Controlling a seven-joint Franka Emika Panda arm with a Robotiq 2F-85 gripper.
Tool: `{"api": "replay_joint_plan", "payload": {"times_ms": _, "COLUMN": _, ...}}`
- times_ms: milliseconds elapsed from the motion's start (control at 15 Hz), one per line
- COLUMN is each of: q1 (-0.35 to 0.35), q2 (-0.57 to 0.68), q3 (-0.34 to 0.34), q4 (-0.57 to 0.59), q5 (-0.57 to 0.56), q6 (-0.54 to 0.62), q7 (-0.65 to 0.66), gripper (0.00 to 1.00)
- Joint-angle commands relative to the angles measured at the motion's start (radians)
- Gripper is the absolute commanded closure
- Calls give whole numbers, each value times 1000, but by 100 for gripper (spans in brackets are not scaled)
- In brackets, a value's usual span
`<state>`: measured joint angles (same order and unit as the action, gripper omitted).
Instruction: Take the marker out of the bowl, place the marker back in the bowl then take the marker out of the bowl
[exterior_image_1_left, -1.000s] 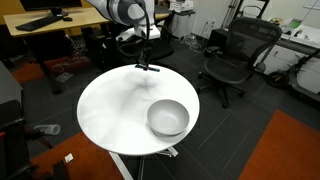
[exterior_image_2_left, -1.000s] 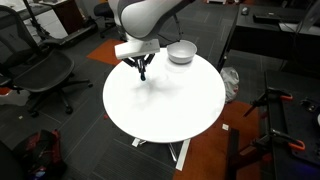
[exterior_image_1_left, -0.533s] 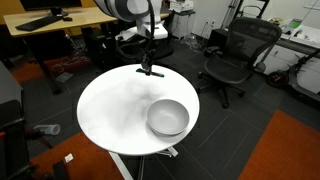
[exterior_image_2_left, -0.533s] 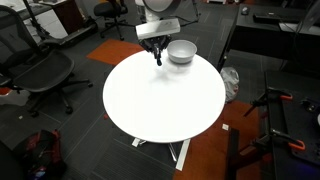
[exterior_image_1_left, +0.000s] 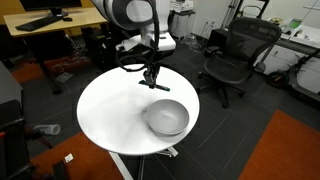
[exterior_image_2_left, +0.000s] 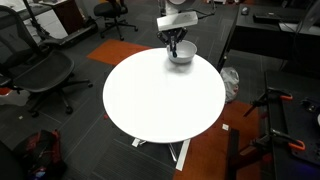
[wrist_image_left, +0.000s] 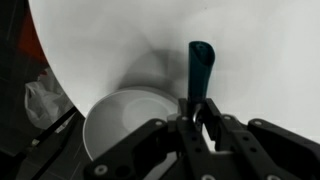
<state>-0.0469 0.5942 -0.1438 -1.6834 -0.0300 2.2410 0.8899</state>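
Where the task stands: the short dark pen with a teal-blue barrel, the marker (wrist_image_left: 199, 68), is out of the bowl and off the table, carried by the arm.
End effector: the black two-finger Robotiq gripper (wrist_image_left: 197, 112) has its jaws drawn together and clamped around the marker's middle. The teal part juts out beyond the fingertips in the wrist view.
Gripper position: it hangs above the round white table (exterior_image_1_left: 105, 110), close to the bowl in both exterior views (exterior_image_1_left: 150, 80) (exterior_image_2_left: 175, 45). It is not down on any surface.
Bowl: the round matt light grey bowl (exterior_image_1_left: 160, 128) sits upright on the near right part of the table in an exterior view. Nothing shows inside it there or in the wrist view (wrist_image_left: 110, 125).
Marker relative to bowl: just beside or over the rim, not touching. Whether it is directly above the opening cannot be told.
Done, as judged: the marker has been picked up; the bowl is bare and the marker is in the grip.
Left, as judged: uncertain. If the marker has still to go into the bowl, placing it there and then taking it out remain. If the last removal is already done, only setting the marker down remains.
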Motion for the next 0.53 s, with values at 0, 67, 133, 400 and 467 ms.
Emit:
{"api": "replay_joint_plan", "payload": {"times_ms": 0, "q1": -14, "q2": -56, "q3": -25, "q4": -79, "q5": 30, "q6": 40, "q7": -24, "gripper": 95}}
{"api": "replay_joint_plan", "payload": {"times_ms": 67, "q1": -18, "q2": -56, "q3": -30, "q4": -83, "q5": 30, "q6": 43, "q7": -20, "gripper": 95}}
{"api": "replay_joint_plan", "payload": {"times_ms": 133, "q1": -25, "q2": -55, "q3": -35, "q4": -83, "q5": 33, "q6": 47, "q7": -23, "gripper": 95}}
{"api": "replay_joint_plan", "payload": {"times_ms": 400, "q1": -43, "q2": -42, "q3": -49, "q4": -79, "q5": 39, "q6": 53, "q7": -21, "gripper": 95}}
{"api": "replay_joint_plan", "payload": {"times_ms": 467, "q1": -50, "q2": -36, "q3": -51, "q4": -74, "q5": 42, "q6": 53, "q7": -20, "gripper": 95}}
